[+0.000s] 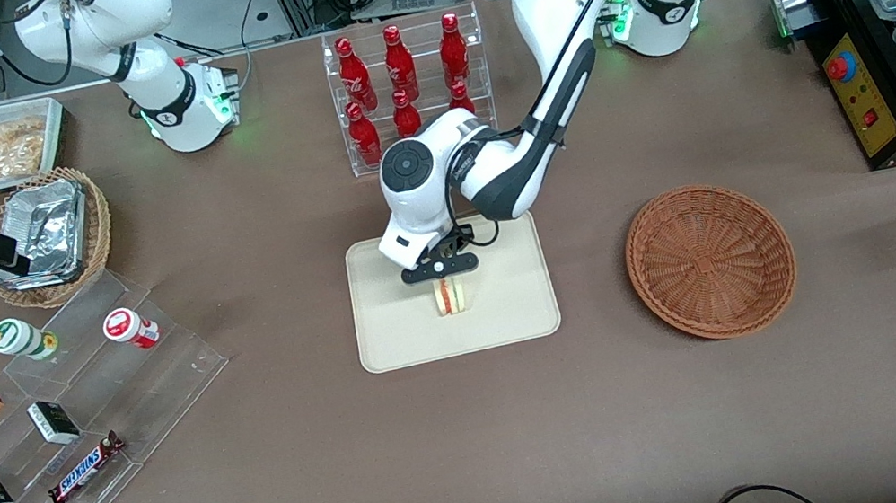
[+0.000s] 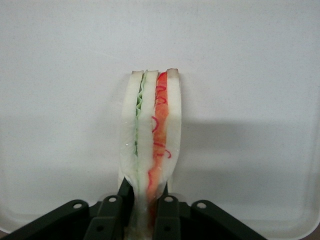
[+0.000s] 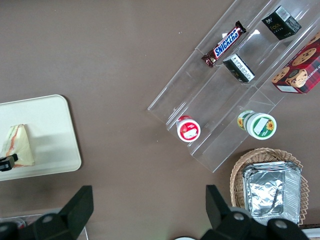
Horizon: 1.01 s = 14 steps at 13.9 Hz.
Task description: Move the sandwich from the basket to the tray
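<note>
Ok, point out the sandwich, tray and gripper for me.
sandwich [image 2: 150,135], left wrist view, cut edge.
tray [image 1: 398,333], front view, bare floor.
gripper [image 2: 145,212], left wrist view, between fingertips, shut on sandwich.

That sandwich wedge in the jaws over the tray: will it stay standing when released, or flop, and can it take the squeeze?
The sandwich stands on a narrow edge on the tray, so it may well tip flat once released. Its bread layers bow near the gripper, suggesting it is soft and compressible. The jaws are shut on one end only, so it seems light.
</note>
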{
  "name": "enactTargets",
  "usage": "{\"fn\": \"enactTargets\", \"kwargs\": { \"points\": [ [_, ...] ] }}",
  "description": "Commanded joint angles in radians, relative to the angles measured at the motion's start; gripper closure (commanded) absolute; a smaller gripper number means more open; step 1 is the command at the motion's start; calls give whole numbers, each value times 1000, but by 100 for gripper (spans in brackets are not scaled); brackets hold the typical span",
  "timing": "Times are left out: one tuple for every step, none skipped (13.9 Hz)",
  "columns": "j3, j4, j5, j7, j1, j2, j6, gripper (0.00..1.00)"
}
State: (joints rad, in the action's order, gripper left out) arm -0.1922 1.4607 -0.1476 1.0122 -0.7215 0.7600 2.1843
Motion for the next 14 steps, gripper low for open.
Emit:
{"fn": "enactTargets", "kwargs": {
  "points": [
    [14, -23, -16, 11, -12, 12, -11, 0],
    [19, -22, -16, 11, -7, -2, -15, 0],
    [30, -14, -16, 12, -4, -31, -23, 0],
    [52, -14, -4, 14, -4, -57, -55, 0],
    [72, -14, -1, 17, -4, -89, -92, 0],
    [89, -13, 6, 23, 7, -129, -124, 0],
    [91, -13, 20, 31, 42, -168, -161, 0],
    [89, -11, 36, 31, 66, -203, -193, 0],
    [89, -5, 51, 28, 100, -246, -228, 0],
    [89, 10, 56, 26, 138, -298, -259, 0],
    [91, 29, 60, 23, 175, -341, -285, 0],
    [89, 53, 62, 20, 222, -393, -322, 0],
    [89, 70, 65, 19, 272, -440, -363, 0],
    [89, 78, 68, 16, 305, -485, -409, 0]
  ]
}}
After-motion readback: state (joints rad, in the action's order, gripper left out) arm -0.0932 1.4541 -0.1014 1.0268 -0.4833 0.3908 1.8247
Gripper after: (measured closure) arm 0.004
